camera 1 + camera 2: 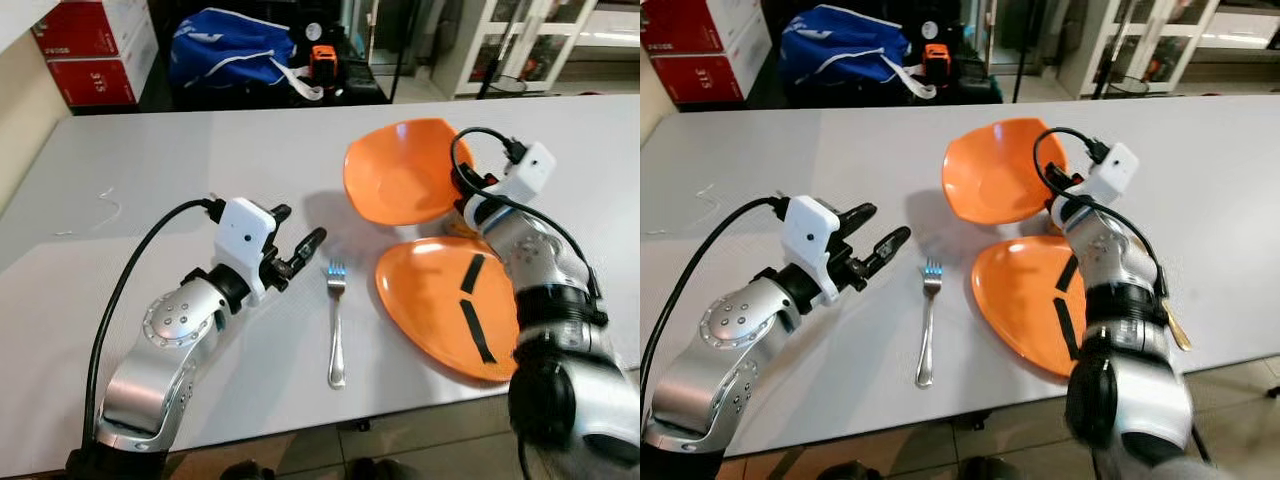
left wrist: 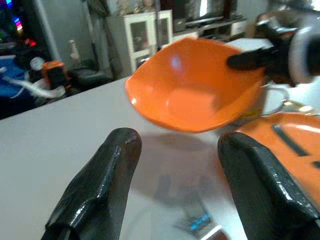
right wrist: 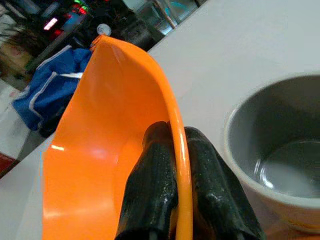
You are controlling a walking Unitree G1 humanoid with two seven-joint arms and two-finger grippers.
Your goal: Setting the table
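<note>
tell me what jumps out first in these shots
The orange bowl, tilted up off the white table, its rim pinched by the right end effector. Just nearer lies an orange plate with a fork to its left, and the left end effector hovers open beside the fork.

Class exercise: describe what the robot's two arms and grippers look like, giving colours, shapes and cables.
Both arms are silver metal with rounded joints and black cuffs. Each wrist carries a white boxy housing fed by a looping black cable. The left gripper and right gripper each have two long, glossy black fingers.
</note>
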